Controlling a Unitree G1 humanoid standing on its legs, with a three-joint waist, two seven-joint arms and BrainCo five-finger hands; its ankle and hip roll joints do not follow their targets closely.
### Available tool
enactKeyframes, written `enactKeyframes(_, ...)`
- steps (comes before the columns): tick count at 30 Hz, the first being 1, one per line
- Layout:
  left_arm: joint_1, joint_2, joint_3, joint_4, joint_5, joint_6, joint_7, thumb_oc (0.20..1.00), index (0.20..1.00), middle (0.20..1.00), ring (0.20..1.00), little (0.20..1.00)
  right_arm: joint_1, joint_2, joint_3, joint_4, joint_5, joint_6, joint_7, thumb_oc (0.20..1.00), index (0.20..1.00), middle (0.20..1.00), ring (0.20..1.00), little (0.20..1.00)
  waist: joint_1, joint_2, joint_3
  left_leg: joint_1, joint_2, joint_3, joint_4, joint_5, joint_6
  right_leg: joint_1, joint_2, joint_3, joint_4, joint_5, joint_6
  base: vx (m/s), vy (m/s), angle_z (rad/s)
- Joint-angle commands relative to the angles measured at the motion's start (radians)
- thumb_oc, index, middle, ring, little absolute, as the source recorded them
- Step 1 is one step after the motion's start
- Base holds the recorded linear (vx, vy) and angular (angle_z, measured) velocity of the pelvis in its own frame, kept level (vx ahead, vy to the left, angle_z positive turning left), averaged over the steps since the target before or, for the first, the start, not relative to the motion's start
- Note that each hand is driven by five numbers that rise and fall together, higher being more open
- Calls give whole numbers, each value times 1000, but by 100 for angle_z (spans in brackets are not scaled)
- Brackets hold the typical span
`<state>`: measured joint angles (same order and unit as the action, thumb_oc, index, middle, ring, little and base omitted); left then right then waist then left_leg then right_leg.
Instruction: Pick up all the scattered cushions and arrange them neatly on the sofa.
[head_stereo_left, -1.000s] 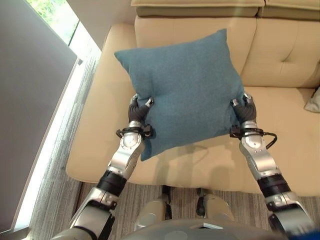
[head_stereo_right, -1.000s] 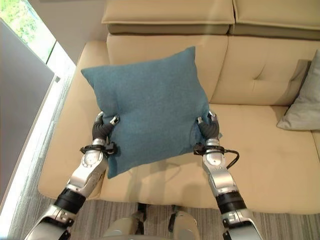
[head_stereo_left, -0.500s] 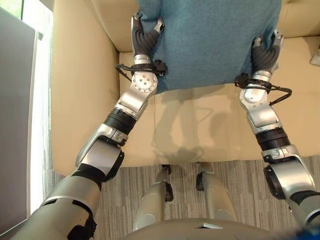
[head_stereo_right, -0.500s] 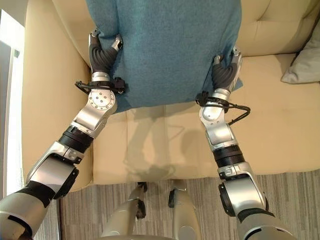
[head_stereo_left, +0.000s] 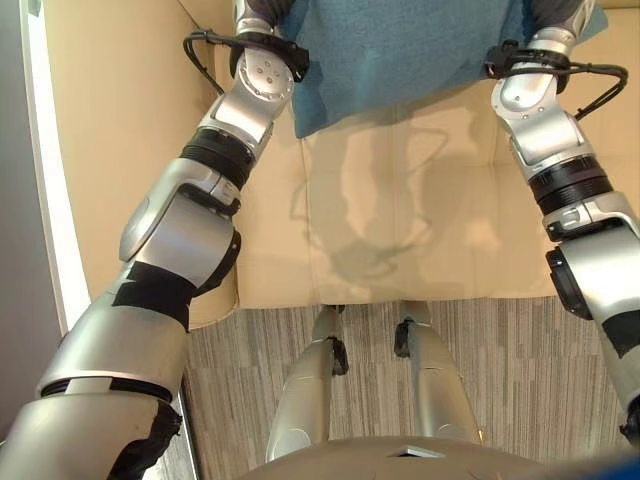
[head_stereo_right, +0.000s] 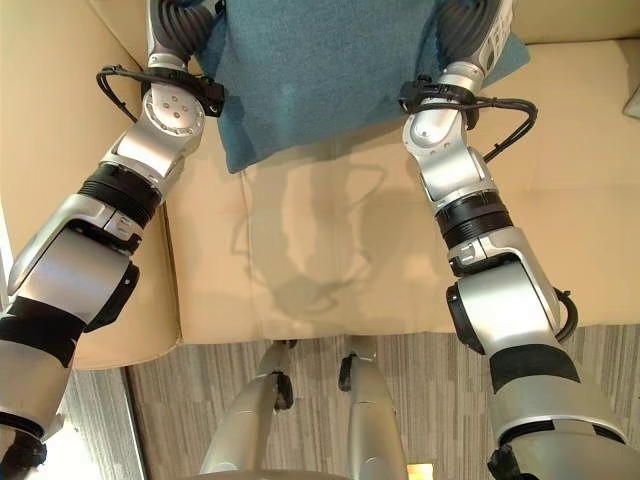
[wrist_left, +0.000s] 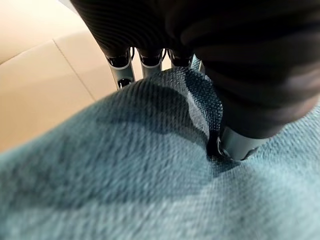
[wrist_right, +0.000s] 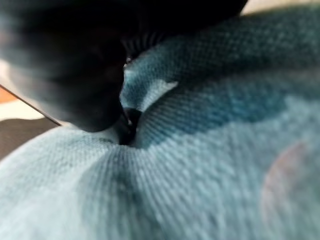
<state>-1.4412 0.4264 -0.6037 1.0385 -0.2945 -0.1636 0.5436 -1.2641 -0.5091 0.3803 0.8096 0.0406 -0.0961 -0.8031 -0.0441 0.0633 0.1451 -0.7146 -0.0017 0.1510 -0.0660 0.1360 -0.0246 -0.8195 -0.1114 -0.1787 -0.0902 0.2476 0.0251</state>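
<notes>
I am holding the teal cushion (head_stereo_right: 320, 70) over the sofa (head_stereo_right: 330, 250) seat, left hand (wrist_left: 150, 30) and right hand (wrist_right: 95, 75) each pinching an edge; if either pinch is slipping, the cushion is dropping crooked.

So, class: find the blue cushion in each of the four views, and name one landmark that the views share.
Left eye view: blue cushion at top centre, between both arms.
Right eye view: top centre, its lower corner above the seat.
Left wrist view: across the lower part, pinched by the left hand.
Right wrist view: across most of the picture, pinched by the right hand.
Shared landmark: the beige sofa, under the cushion.
</notes>
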Motion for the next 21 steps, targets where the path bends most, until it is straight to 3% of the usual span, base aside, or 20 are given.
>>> enactKeyframes(1,-137,-8,-88,7,27,-56,-8,1000,1000,1000,1000,1000,-165,55,77,9,13,-84,31,200,200,200,200,200,-6,-10,-79,-50,24,-53,-21,44,-105,-20,-30,-4,3,-9,237,0,0,0)
enactKeyframes(2,-145,-7,-89,20,23,-55,-12,1000,1000,1000,1000,1000,-172,59,92,28,22,-84,42,200,200,200,200,200,-5,-11,-80,-59,24,-55,-21,46,-105,-30,-30,-3,3,-7,237,-43,1,-3)
enactKeyframes(3,-150,-3,-84,23,12,-55,-12,1000,1000,1000,1000,1000,-179,68,113,45,39,-84,59,1000,1000,1000,1000,1000,-4,-12,-78,-70,22,-55,-21,51,-107,-43,-29,-2,3,-3,237,-32,-8,-3)
enactKeyframes(10,-48,-9,-38,-40,14,-50,-5,1000,1000,1000,1000,1000,-96,94,137,35,21,-69,93,1000,1000,1000,1000,1000,0,-11,-74,-97,23,-62,-21,60,-108,-69,-29,-4,3,5,236,-5,-2,0)
enactKeyframes(17,119,20,38,-71,48,-27,-7,1000,1000,1000,1000,1000,116,140,27,-40,12,-78,95,1000,1000,1000,1000,1000,-9,-15,-66,-62,26,-70,-21,51,-109,-37,-29,-15,3,4,235,-3,-5,0)
enactKeyframes(21,178,73,80,-85,43,-34,-26,1000,1000,1000,1000,1000,193,98,2,-53,-33,-61,125,1000,1000,1000,1000,1000,-9,-13,-66,-25,28,-68,-21,45,-111,2,-32,-25,3,0,236,-8,-5,0)
